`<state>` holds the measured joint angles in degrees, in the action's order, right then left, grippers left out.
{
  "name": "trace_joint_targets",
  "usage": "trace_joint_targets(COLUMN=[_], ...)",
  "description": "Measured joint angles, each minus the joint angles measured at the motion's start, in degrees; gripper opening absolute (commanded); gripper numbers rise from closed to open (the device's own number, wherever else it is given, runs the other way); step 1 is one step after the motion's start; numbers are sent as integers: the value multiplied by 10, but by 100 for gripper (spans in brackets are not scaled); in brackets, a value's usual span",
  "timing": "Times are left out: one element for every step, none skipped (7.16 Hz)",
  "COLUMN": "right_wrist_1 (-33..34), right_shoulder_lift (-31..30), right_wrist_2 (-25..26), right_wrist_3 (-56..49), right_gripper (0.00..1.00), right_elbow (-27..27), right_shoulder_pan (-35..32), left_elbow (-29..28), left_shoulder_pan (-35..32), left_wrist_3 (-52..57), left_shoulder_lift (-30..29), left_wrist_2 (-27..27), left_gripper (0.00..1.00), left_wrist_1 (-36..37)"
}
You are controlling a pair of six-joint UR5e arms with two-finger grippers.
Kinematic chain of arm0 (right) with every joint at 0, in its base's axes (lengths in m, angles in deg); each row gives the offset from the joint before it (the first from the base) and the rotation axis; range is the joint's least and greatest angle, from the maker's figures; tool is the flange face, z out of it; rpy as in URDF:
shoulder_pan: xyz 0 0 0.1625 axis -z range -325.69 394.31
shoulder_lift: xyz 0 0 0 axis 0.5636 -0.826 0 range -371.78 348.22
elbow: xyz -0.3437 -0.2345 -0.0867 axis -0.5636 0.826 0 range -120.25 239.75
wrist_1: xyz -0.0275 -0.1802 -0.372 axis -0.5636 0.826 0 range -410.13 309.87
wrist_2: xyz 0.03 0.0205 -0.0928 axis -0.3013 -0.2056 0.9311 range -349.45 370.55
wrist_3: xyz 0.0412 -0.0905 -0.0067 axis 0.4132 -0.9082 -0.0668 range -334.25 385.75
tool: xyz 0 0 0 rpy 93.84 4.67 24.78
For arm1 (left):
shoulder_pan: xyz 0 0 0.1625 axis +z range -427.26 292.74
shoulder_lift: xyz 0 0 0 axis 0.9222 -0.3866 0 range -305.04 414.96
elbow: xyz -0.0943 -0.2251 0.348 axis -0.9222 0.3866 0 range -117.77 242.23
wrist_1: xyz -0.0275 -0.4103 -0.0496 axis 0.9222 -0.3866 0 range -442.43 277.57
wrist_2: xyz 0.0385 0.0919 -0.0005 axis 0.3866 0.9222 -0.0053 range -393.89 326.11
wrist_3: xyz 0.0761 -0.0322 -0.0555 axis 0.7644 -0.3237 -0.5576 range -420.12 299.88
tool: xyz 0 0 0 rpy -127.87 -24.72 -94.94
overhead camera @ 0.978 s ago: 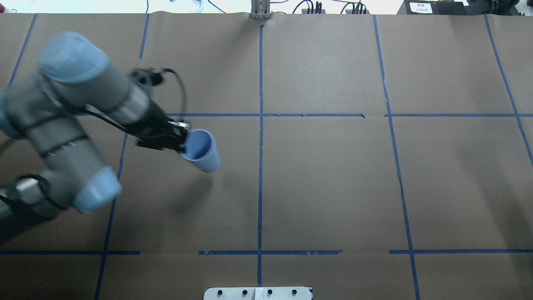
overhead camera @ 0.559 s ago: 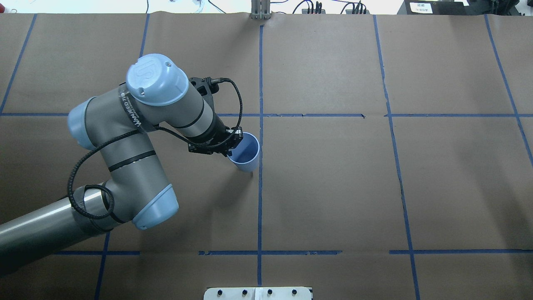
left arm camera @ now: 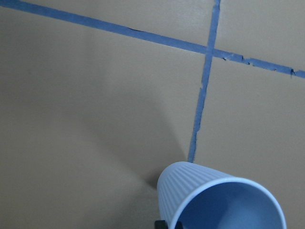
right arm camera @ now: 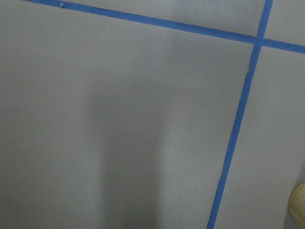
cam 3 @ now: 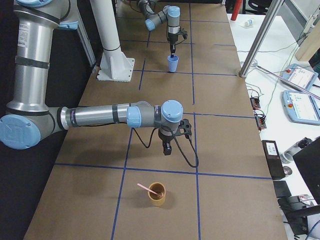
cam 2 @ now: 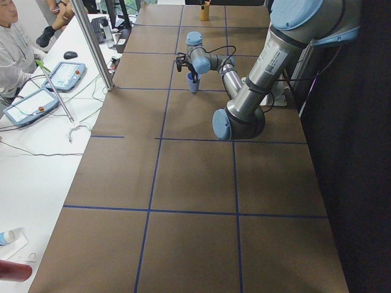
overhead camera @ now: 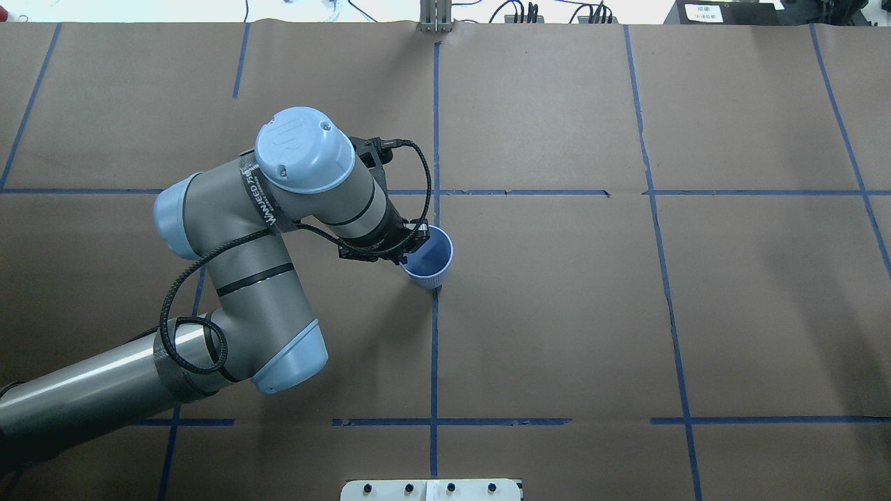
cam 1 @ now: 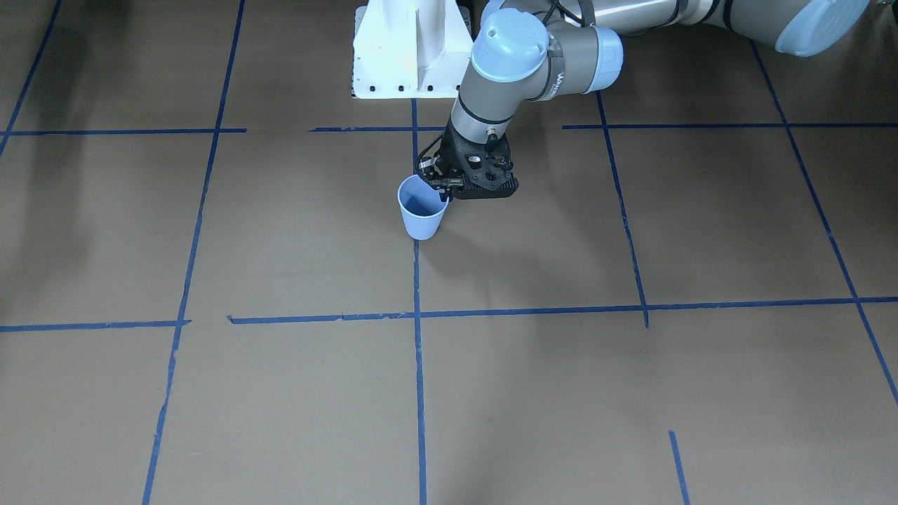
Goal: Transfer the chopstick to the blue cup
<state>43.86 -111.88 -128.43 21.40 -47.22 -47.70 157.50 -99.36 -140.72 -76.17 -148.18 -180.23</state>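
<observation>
While your left gripper [overhead camera: 412,245] is clamped on the rim of the blue cup [overhead camera: 428,259], the step in hand looks like placing the cup, not yet moving the chopstick [cam 3: 146,188].
Next, you likely release and back off, then lower the right gripper [cam 3: 167,149] onto the chopstick; whether its fingers are open or closed cannot be told. The blue cup is pale, ribbed, upright and empty, at the overhead frame's centre beside 1 tape line [overhead camera: 434,348]. The chopstick is pink and leans in a tan cup [cam 3: 158,196], lower middle of the right-side frame.
</observation>
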Motion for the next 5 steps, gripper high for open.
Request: trace_joint_targets(right_wrist_1=[0, 0, 0, 0, 0], right_shoulder_lift=[0, 0, 0, 0, 0], right_wrist_2=[0, -1, 0, 0, 0], right_wrist_3=[0, 0, 0, 0, 0], right_gripper=[100, 100, 100, 100, 100], right_elbow=[0, 0, 0, 0, 0], right_shoulder_pan=[0, 1, 1, 1, 1], left_elbow=[-1, -2, -2, -4, -7], left_shoulder_pan=[3, 6, 7, 9, 13], left_wrist_3=[0, -1, -1, 0, 0], left_shoulder_lift=[0, -1, -1, -3, -6], left_wrist_2=[1, 2, 2, 4, 9], left_gripper=[8, 8, 9, 12, 14], left_wrist_1=[0, 0, 0, -1, -1])
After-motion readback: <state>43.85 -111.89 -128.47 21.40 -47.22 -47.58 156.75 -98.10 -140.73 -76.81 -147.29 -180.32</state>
